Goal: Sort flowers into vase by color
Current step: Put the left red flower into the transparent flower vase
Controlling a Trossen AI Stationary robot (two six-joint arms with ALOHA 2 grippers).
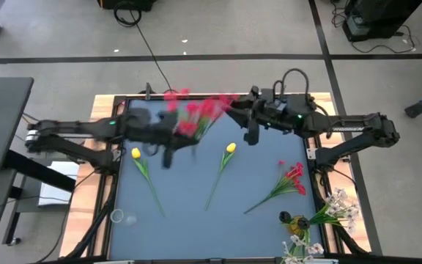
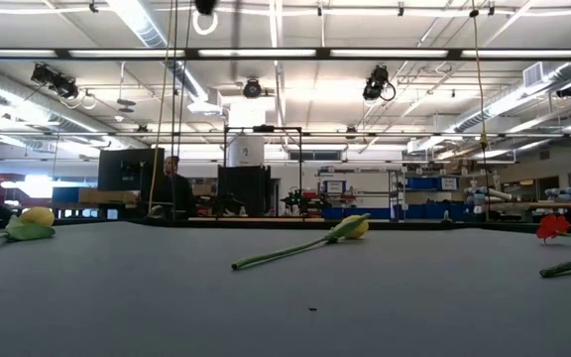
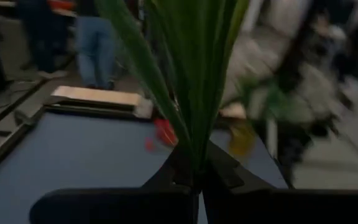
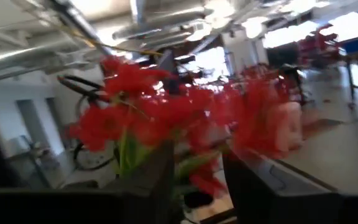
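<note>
My left gripper [image 1: 184, 138] is over the table's far middle, shut on a bunch of red flowers [image 1: 190, 111] with green stems [image 3: 191, 81]. My right gripper [image 4: 197, 180] is open right by the same bunch. Its two fingers stand on either side of the red blossoms [image 4: 166, 112]. In the high view it sits at the bunch's right end [image 1: 234, 108]. Two yellow tulips [image 1: 136, 153] [image 1: 230, 148] lie flat on the table, also seen in the low view [image 2: 36, 217] [image 2: 353, 227]. Another red cluster [image 1: 293, 174] lies at the right. My left gripper pinches the bunch's green stems [image 3: 194, 152] between its two shut fingers. The leaves and stems fan out beyond the fingertips. The bunch is lifted clear of the table. My right gripper's open fingers flank the blossoms; I cannot tell whether they touch them.
White blossom sprays [image 1: 337, 211] and a small vase [image 1: 296, 221] sit at the table's near right corner. A clear glass [image 1: 117, 216] stands near the near left edge. A red flower [image 2: 553, 227] shows at the low view's right. A person [image 2: 174, 188] stands beyond the table.
</note>
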